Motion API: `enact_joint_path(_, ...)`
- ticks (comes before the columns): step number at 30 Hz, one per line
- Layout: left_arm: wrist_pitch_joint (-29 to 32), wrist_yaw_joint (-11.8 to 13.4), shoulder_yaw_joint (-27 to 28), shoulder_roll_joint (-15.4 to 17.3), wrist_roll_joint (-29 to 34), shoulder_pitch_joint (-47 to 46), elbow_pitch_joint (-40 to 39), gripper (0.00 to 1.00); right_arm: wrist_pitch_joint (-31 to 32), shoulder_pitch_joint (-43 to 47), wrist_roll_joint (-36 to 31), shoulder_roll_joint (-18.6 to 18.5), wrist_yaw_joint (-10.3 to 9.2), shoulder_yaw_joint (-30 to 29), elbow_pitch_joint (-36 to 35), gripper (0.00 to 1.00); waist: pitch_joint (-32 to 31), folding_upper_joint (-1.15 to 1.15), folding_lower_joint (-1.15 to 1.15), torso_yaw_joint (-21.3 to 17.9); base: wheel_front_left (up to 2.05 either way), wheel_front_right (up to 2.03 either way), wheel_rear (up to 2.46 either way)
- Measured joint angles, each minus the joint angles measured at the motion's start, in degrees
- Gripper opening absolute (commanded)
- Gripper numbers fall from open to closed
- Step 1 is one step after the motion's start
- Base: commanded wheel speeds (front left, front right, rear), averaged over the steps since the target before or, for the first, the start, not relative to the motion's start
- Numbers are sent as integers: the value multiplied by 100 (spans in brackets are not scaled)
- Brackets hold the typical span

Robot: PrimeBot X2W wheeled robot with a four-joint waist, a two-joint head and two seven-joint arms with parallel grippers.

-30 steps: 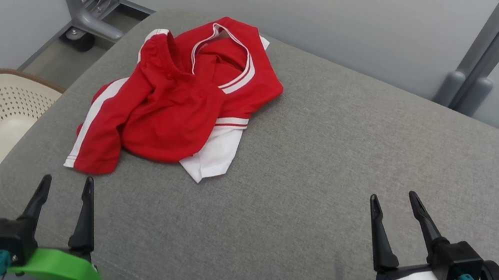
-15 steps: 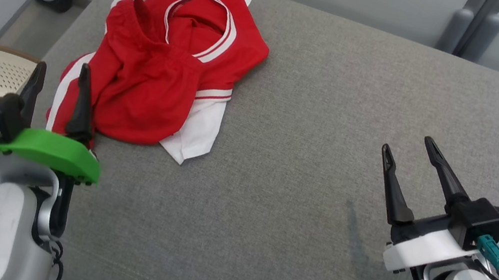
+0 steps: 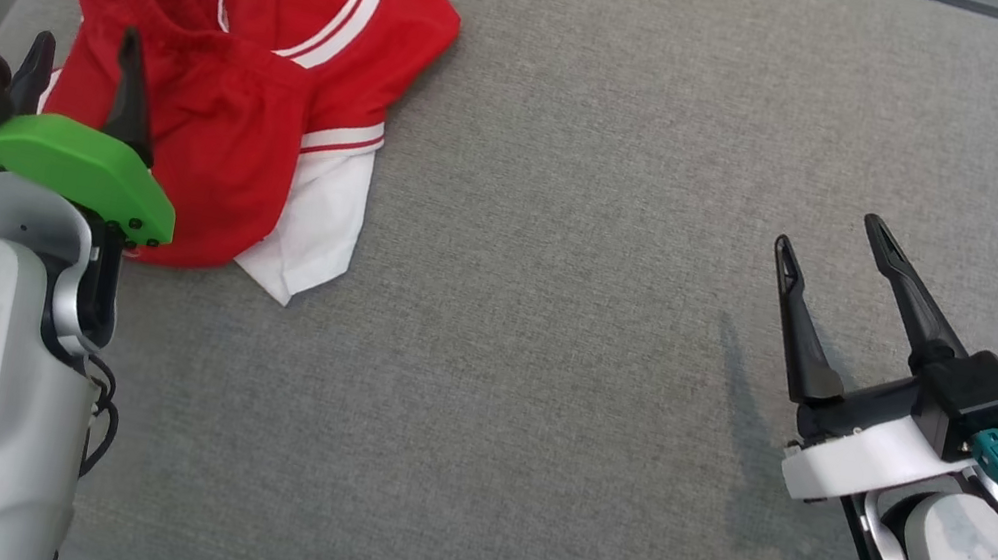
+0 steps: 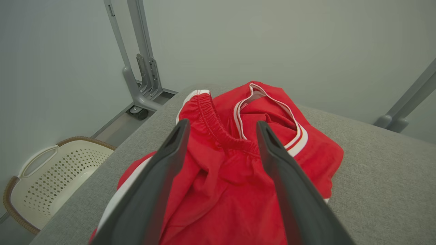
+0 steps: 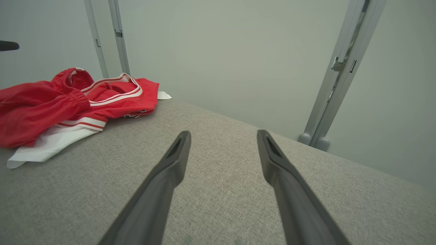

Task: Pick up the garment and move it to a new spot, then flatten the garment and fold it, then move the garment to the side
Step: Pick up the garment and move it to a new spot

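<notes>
Item: crumpled red-and-white fabric garment, your 11 o'clock on grey woven cushion. Your left gripper over its near edge, jaws spread, probably lining up pickup. Your right gripper, 3 o'clock, jaws spread, empty.

Garment on cushion, basket left

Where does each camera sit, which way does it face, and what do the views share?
Head view: on the robot's head, looking down at the grey cushion and red garment; left hand and right hand show.
Left wrist view: on the left wrist, looking along its open fingers over the garment, basket beyond.
Right wrist view: on the right wrist, looking along its open fingers across bare cushion toward the wall.
Shared: all three show the garment.
</notes>
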Motion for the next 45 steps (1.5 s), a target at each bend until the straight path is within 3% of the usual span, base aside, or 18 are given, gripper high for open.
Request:
enact_joint_path(15, 461, 154, 76, 14, 438, -847, 1304, 100, 8, -326, -21, -31, 123, 101, -53, 100, 747, 0, 0, -410, 0, 0, 0)
enact_joint_path(28, 425, 171, 611, 132, 1017, -1078, 2199, 100, 8, -453, -54, -25, 177, 197, 45, 100, 976, 0, 0, -510, 0, 0, 0)
enact_joint_path(29, 408, 171, 646, 131, 1031, -1083, 2264, 71, 8, -455, -54, -23, 199, 204, 60, 100, 979, 0, 0, -513, 0, 0, 0)
enact_joint_path(30, 401, 171, 670, 124, 1039, -1084, 2304, 31, 8, -456, -54, -23, 203, 213, 78, 100, 980, 0, 0, -516, 0, 0, 0)
enact_joint_path(31, 390, 171, 692, 118, 1058, -1094, 2348, 0, 8, -459, -54, -22, 203, 218, 98, 100, 980, 0, 0, -520, 0, 0, 0)
enact_joint_path(38, -92, 171, 745, 107, 1187, -1119, 2524, 0, 5, -553, -34, -3, 203, 181, 277, 100, 858, 0, 0, -544, 0, 0, 0)
enact_joint_path(45, -795, 113, 354, -18, 1233, -1238, 2429, 0, 4, -552, 111, 54, 185, 68, 476, 100, 579, 0, 0, -527, 0, 0, 0)
